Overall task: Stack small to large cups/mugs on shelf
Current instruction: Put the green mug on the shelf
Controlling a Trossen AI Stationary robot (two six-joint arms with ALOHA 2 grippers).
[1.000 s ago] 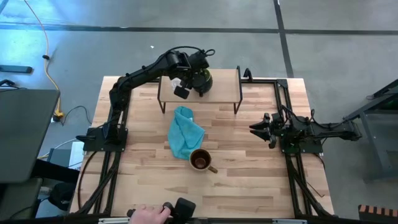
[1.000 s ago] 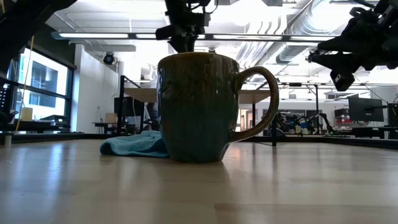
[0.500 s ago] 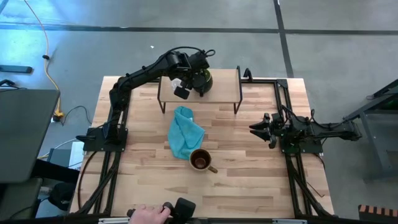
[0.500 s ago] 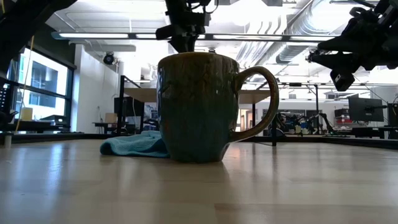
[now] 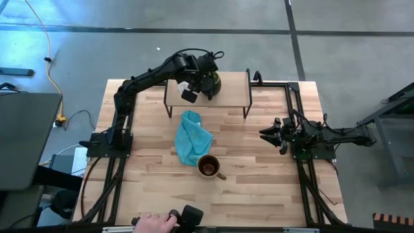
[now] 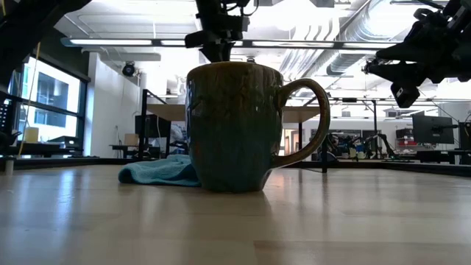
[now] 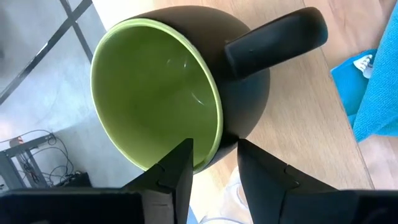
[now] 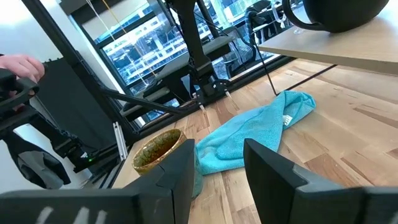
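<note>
In the upper middle of the high view, your left gripper (image 5: pixel 200 83) straddles the rim of the dark round mug with the green inside (image 7: pixel 180 93), one finger inside and one outside, on the small light-wood shelf on thin black legs (image 5: pixel 233 83). Below it, mid-frame, you see the crumpled teal-blue cloth (image 5: pixel 191 136) on the striped wooden tabletop (image 5: pixel 259 188), with the olive-tan mug with the brown inside (image 5: pixel 208 166) upright and just beside the cloth's lower edge. At right centre your right gripper (image 5: pixel 265 134) waits above the table, fingers spread and empty.
</note>
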